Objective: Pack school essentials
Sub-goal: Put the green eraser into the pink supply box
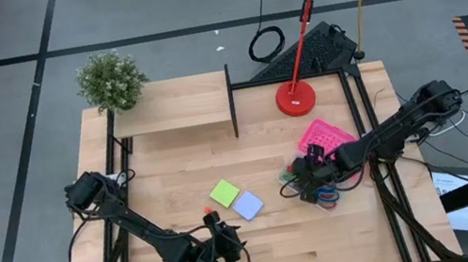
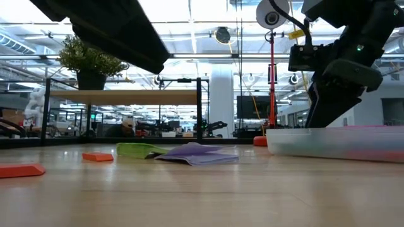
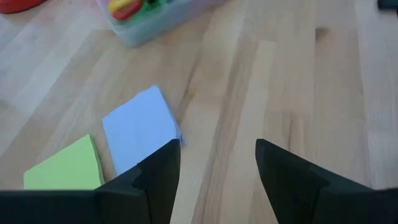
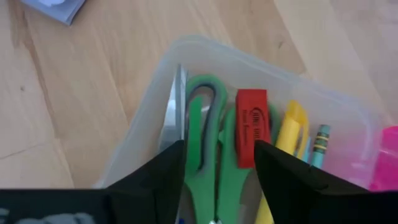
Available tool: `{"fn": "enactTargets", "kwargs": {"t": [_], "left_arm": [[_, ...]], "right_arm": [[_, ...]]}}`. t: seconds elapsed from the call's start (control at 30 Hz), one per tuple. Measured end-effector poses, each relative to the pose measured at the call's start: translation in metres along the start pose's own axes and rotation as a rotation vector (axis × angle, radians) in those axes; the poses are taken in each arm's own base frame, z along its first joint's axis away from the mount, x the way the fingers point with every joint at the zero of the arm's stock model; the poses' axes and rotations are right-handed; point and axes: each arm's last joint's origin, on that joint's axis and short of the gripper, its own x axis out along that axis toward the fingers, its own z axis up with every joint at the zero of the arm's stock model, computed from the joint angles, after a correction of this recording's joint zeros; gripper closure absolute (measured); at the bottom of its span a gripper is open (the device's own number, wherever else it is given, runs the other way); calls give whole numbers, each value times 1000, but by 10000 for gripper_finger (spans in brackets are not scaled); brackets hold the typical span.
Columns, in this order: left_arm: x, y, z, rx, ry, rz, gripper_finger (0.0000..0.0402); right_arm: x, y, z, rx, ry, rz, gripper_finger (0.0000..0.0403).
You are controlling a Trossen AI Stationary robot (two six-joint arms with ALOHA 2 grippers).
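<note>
In the high view, we cannot see most of the clear box [image 1: 321, 194], because the right gripper [image 1: 310, 175] sits over it. The things inside it are too small for us to name there.

In the right wrist view, the lower part of the green scissors [image 4: 208, 134] shows between the dark fingers. We see only a corner of the pale-blue pad [image 4: 56, 7], cut off by the picture's edge.

In the left wrist view, the green pad [image 3: 65, 167] is partly behind the left gripper [image 3: 217, 163].

In the low view, the box's things are a blur.
</note>
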Motion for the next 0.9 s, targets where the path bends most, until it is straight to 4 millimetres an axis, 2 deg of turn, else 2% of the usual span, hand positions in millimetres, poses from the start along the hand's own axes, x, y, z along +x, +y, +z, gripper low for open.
{"fn": "enactTargets", "kwargs": {"t": [0.23, 0.37, 0.47, 0.67, 0.9], "left_arm": [[-7, -3, -11, 63, 72, -14, 190], [-11, -4, -17, 30, 103, -9, 190], [-15, -7, -20, 24, 105, -16, 190], [-22, -13, -26, 43, 106, -41, 190], [-20, -12, -24, 24, 92, -30, 190]], "right_arm": [[-26, -6, 0, 31, -40, 37, 214], [-41, -3, -2, 20, -97, 73, 221], [-45, 3, -6, -14, -101, 101, 229], [-41, 15, -16, -92, -92, 82, 263], [-16, 21, -9, -99, -93, 57, 336]]}}
